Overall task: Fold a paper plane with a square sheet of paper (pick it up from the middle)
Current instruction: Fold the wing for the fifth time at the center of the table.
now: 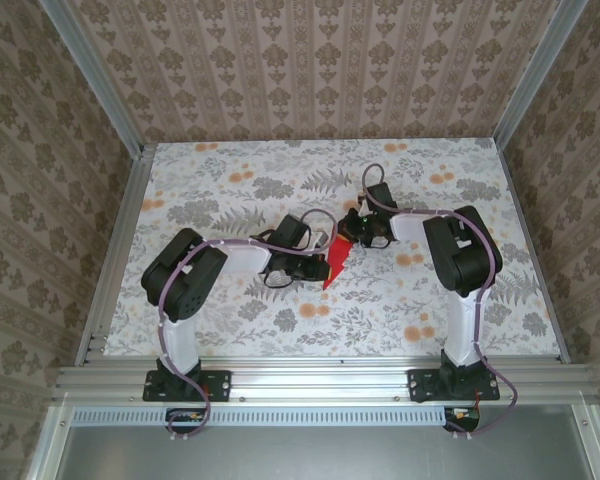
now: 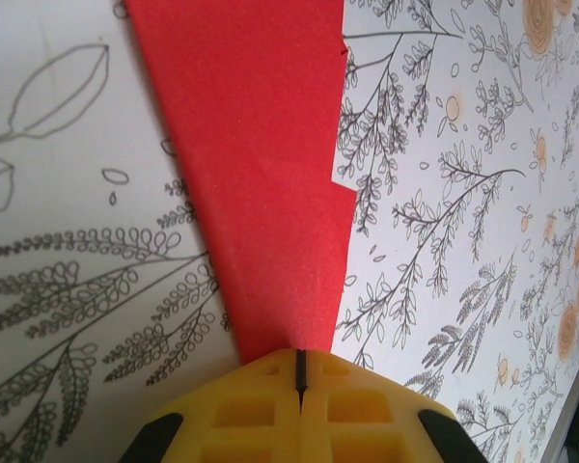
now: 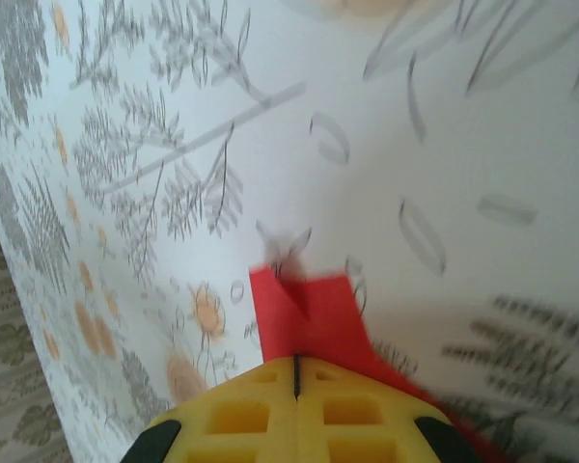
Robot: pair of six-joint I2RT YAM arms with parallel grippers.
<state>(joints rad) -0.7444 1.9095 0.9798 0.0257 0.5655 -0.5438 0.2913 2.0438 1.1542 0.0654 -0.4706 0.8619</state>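
The paper plane (image 1: 337,262) is a narrow, pointed red dart on the flowered table (image 1: 280,180), between my two grippers. In the left wrist view the paper plane (image 2: 261,174) widens away from my left gripper (image 2: 300,362), whose yellow fingers are shut with their tips over its narrow end. My right gripper (image 3: 296,371) is also shut, its tips on the notched wide end of the paper plane (image 3: 314,318). From above, the left gripper (image 1: 318,264) and right gripper (image 1: 353,235) are at opposite ends of the paper. I cannot tell whether either jaw pinches paper.
Aluminium rails (image 1: 310,378) run along the table's near edge, with both arm bases bolted there. Patterned walls (image 1: 310,70) close the back and sides. The flowered table surface lies open around the paper.
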